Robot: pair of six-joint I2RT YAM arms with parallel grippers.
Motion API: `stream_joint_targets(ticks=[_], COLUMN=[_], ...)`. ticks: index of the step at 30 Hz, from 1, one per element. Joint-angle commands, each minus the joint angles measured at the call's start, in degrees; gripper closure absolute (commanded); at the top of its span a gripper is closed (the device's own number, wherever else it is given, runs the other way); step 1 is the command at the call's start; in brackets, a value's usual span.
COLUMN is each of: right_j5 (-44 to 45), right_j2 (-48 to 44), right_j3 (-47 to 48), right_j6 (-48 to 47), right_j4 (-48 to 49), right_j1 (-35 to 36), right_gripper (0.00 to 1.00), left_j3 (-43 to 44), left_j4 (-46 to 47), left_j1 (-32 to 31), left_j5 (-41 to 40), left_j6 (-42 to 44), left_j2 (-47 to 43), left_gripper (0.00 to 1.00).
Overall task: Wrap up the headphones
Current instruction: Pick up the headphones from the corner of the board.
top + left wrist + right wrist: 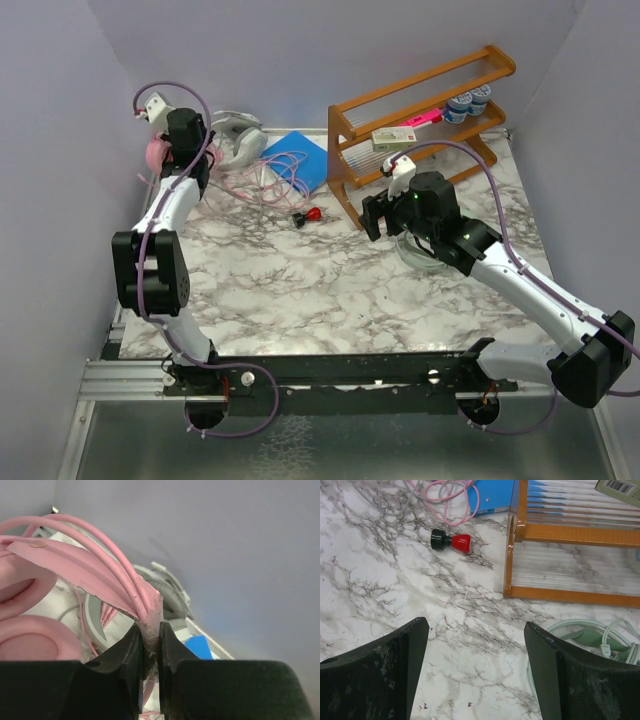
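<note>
The pink headphones (30,640) are lifted at the back left, by the wall (155,155). My left gripper (150,630) is shut on their pink headband. Their pink cable (280,175) trails over the table. The silver-grey headphones (235,140) lie just right of the left gripper. My right gripper (476,625) hangs open over bare marble in front of the rack, holding nothing. The mint green headphones (590,635) (415,250) and their cable lie right beside it, mostly under the right arm.
A blue box (300,160) lies at the back under loops of pink cable. A small red-and-black object (451,540) sits on the marble table (300,290). A wooden rack (420,120) with small items stands at the back right. Grey walls close in on both sides.
</note>
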Motion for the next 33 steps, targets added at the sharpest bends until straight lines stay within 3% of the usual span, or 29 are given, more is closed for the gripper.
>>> stream_joint_targets(ticks=[1, 5, 8, 15, 20, 26, 33], right_j5=[-2.0, -2.6, -6.1, -23.5, -21.8, -23.5, -22.1], right_j2=[-0.5, -0.6, -0.1, 3.5, 12.5, 24.2, 39.9], right_j3=[-0.6, -0.9, -0.8, -1.1, 4.3, 10.8, 23.4], right_j6=[0.2, 0.5, 0.4, 2.4, 0.2, 0.3, -4.1], right_j4=[1.0, 2.0, 3.6, 15.2, 21.3, 34.4, 43.1], right_j1=[0.2, 0.3, 0.2, 0.7, 8.1, 11.0, 14.9], right_gripper=[0.16, 0.16, 0.17, 0.20, 0.22, 0.24, 0.24], left_j3=[-2.4, -5.8, -7.0, -4.6, -3.2, -3.5, -5.1], left_j4=[6.5, 7.3, 7.3, 4.1, 0.2, -2.8, -3.7], left_j1=[0.0, 0.0, 0.0, -0.1, -0.1, -0.1, -0.7], left_j5=[-4.4, -4.6, 0.7, 12.0, 13.4, 13.5, 12.9], left_j6=[4.6, 5.6, 3.0, -5.1, -6.6, -7.7, -10.3], left_j2=[-12.6, -21.1, -26.5, -35.2, -38.4, -40.2, -41.1], left_gripper=[0.88, 0.88, 0.88, 0.89, 0.89, 0.89, 0.89])
